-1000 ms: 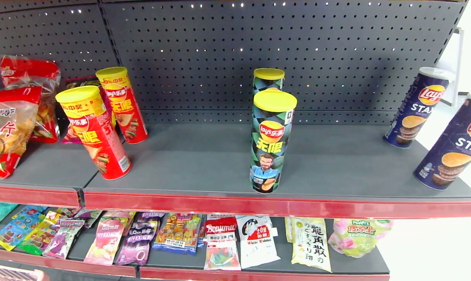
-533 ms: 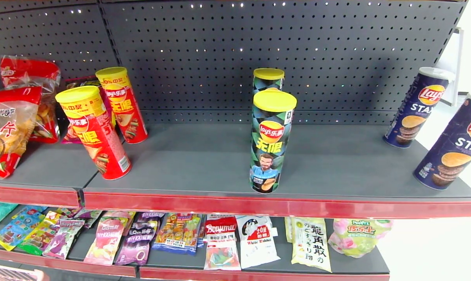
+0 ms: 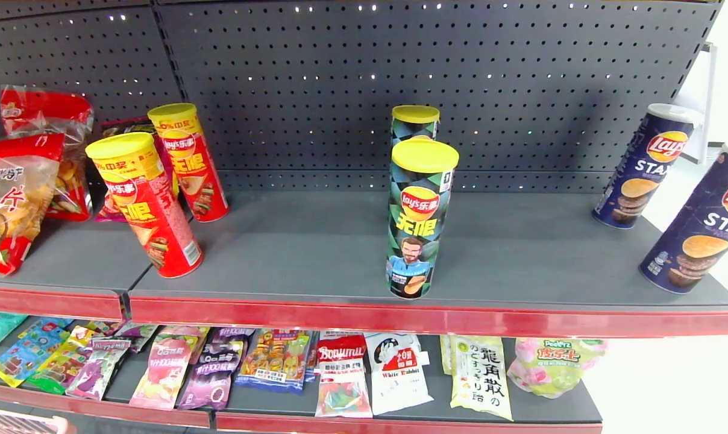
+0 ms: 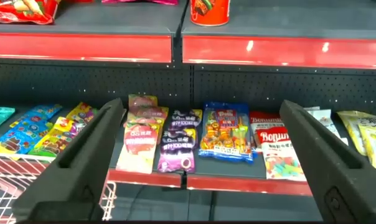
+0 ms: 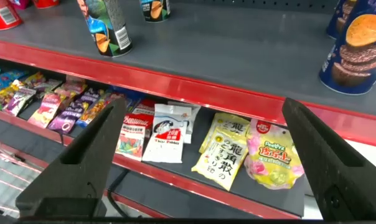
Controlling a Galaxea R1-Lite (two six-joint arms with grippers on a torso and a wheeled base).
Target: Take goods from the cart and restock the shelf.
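The grey upper shelf (image 3: 316, 241) with a red front edge carries two red chip cans (image 3: 144, 205) at the left, two green-black cans (image 3: 418, 223) in the middle and two dark blue cans (image 3: 698, 223) at the right. My left gripper (image 4: 200, 168) is open and holds nothing, facing the lower shelf's snack packets (image 4: 175, 140). A corner of the white wire cart (image 4: 7, 180) shows beside it. My right gripper (image 5: 200, 162) is open and holds nothing, below the upper shelf's front edge, facing the packets (image 5: 166, 130) under a green-black can (image 5: 107, 25).
Red snack bags (image 3: 20, 181) crowd the upper shelf's far left. Wide bare gaps lie between the can groups on that shelf. A perforated back panel (image 3: 340, 78) closes the shelf behind. The lower shelf (image 3: 545, 410) is lined with several flat packets.
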